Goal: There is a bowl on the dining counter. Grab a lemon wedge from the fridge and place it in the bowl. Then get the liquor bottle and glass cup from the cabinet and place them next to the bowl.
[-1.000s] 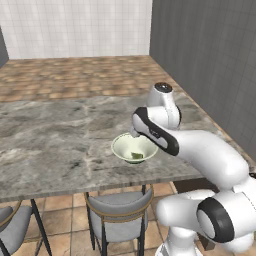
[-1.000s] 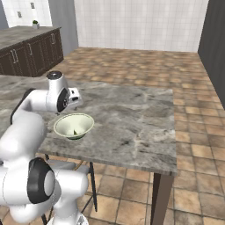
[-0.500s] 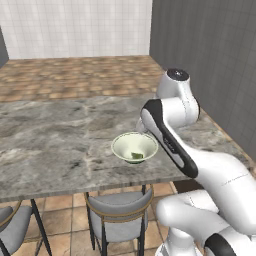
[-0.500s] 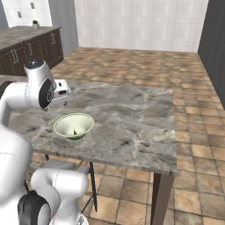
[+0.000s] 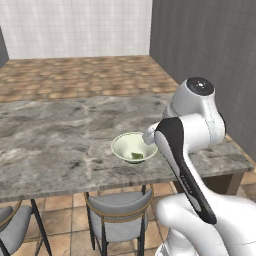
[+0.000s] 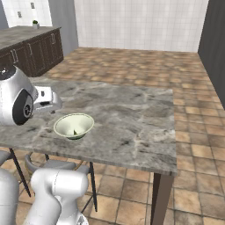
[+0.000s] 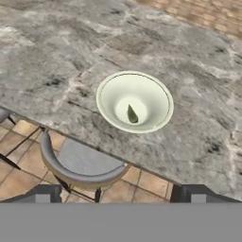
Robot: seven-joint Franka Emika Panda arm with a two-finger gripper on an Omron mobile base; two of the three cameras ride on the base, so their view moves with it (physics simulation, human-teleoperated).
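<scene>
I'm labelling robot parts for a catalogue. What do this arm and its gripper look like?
The arm is glossy white with rounded, bulbous segments, dark grey round joint caps and a black stripe along one link. The gripper has two small dark, blocky finger tips. No cables are visible.

Even, soft rendered light, faint shadows, no glare, slightly coarse textures.

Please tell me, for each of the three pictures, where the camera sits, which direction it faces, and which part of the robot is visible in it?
Left base view: behind the arm's left, looking forward and down at the dining counter; white arm at right.
Right base view: behind its right, same counter; arm at left.
Hand view: on the hand, looking down at the bowl; open gripper fingertips at bottom.
All three share the bowl holding the lemon wedge.
</scene>
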